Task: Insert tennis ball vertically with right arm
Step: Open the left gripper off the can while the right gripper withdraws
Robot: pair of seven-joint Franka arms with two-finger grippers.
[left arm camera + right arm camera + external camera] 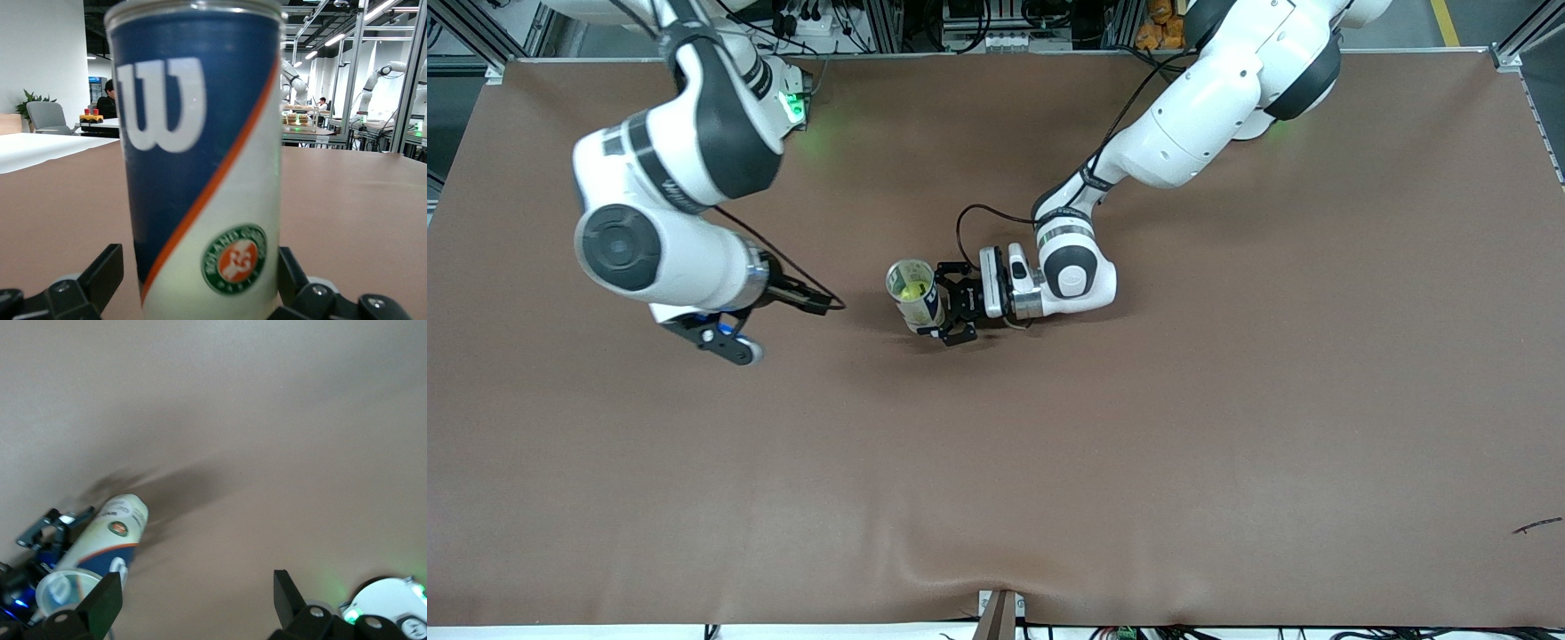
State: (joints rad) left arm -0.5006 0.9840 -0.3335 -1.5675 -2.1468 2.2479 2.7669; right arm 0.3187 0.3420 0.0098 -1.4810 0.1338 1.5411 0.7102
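Observation:
A tennis ball can [914,295] with a blue and white label stands upright on the brown table [1138,427], its top open. A yellow-green tennis ball [911,289] lies inside it. My left gripper [940,302] lies low at the can's side, fingers wide apart around it. In the left wrist view the can [200,167] fills the space between the fingers [100,277]; a narrow gap shows at one finger. My right gripper [734,342], with the blue piece, is open and empty, up over bare table toward the right arm's end. The right wrist view shows the can [113,533] off to one side of my right gripper [197,607].
The right arm's base with a green light [791,107] stands at the table's edge and also shows in the right wrist view [387,607]. A black cable [800,284] hangs from the right wrist. The cloth wrinkles near the front edge [960,551].

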